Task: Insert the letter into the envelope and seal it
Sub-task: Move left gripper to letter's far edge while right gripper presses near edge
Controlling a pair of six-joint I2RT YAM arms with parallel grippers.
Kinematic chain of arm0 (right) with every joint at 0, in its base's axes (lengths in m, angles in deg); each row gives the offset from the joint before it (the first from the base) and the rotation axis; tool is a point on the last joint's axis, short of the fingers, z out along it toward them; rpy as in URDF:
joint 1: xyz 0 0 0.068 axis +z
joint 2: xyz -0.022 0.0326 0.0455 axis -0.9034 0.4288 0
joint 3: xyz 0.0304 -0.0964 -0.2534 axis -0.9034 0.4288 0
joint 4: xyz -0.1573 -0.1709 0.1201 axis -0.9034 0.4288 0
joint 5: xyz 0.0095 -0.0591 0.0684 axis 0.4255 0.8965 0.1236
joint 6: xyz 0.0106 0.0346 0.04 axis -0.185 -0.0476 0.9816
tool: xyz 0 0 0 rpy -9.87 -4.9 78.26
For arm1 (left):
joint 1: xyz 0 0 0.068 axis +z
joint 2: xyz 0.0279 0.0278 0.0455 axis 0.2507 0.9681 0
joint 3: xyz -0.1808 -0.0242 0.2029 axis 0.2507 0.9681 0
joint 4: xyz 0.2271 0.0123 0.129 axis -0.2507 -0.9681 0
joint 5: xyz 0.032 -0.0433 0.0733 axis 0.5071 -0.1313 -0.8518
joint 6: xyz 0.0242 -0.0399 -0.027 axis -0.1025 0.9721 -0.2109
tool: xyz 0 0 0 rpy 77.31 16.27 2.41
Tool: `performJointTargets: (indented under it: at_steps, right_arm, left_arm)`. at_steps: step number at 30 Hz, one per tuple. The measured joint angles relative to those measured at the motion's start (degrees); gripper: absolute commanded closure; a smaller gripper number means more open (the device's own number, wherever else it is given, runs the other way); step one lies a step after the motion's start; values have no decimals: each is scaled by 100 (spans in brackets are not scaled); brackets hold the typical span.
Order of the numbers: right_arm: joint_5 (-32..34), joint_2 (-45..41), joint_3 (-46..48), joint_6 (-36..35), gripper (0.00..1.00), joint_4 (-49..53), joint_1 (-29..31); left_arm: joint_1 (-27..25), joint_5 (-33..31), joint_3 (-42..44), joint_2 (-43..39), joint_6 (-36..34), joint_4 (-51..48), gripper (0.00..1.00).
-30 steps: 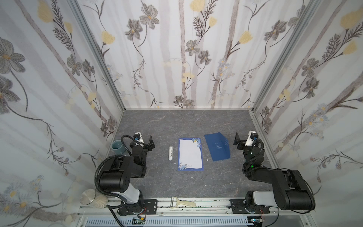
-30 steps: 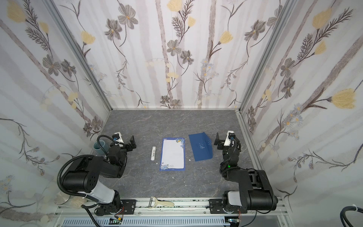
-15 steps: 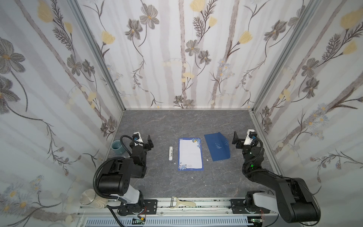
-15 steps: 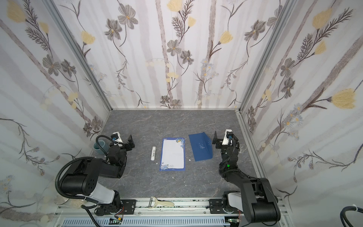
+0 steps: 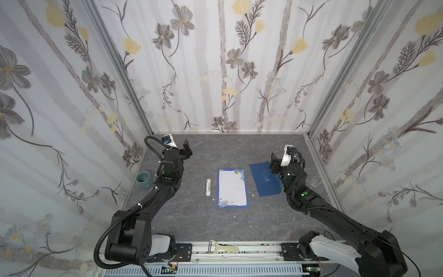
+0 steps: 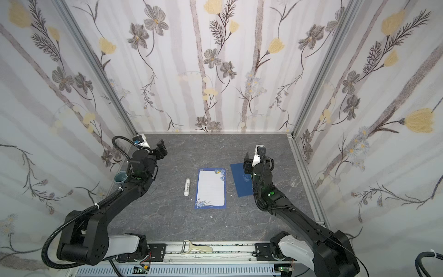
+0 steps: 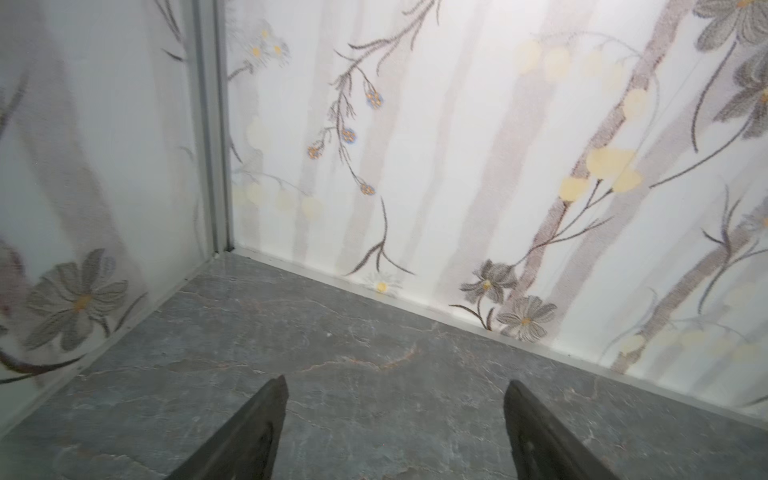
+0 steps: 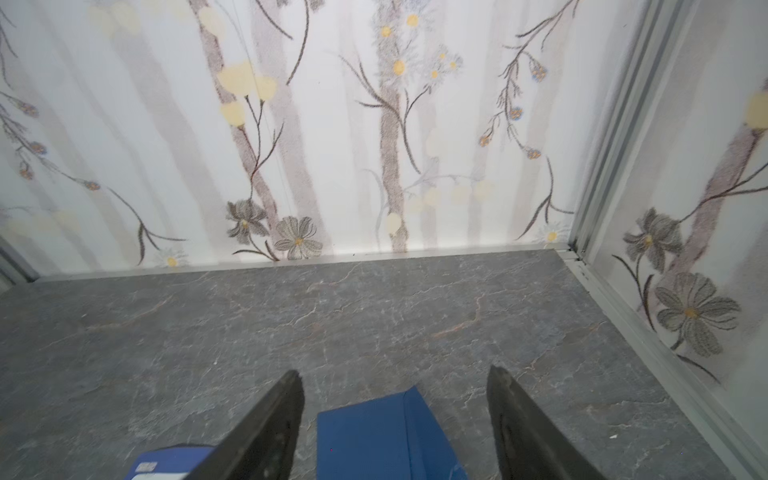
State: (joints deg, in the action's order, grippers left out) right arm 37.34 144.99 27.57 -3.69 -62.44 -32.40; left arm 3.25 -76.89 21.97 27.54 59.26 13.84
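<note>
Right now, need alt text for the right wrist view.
The right gripper, jaws apart and holding nothing, frames a corner of the navy envelope lying flat on the grey stone-look table. A corner of the blue-bordered letter peeks in at the frame's edge, and floral wallpaper walls close the background.

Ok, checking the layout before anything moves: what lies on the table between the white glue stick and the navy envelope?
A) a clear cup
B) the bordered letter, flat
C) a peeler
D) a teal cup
B: in a top view the letter lies flat with the glue stick on one side, the envelope on the other.
</note>
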Motion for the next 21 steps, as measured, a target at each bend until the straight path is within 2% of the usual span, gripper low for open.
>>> performJointTargets:
  at_steps: [3,8,12,18,21]
  right_arm:
    - [-151,302,-197,348,49,509,367]
    - [-575,916,-560,756,64,1126,682]
    - [-1071,1281,-568,1078,72,1478,785]
    - [-1646,1851,-940,1353,92,1725,859]
    - [-1961,2310,-1117,1438,96,1812,887]
  left_arm:
    - [-251,461,-402,417,195,-763,21]
    - [-590,946,-627,835,380,-1443,20]
    - [-726,1108,-835,1128,446,-1589,21]
    - [-922,1449,-1163,1801,490,-1672,22]
    - [-988,1582,-1327,2100,529,-1681,23]
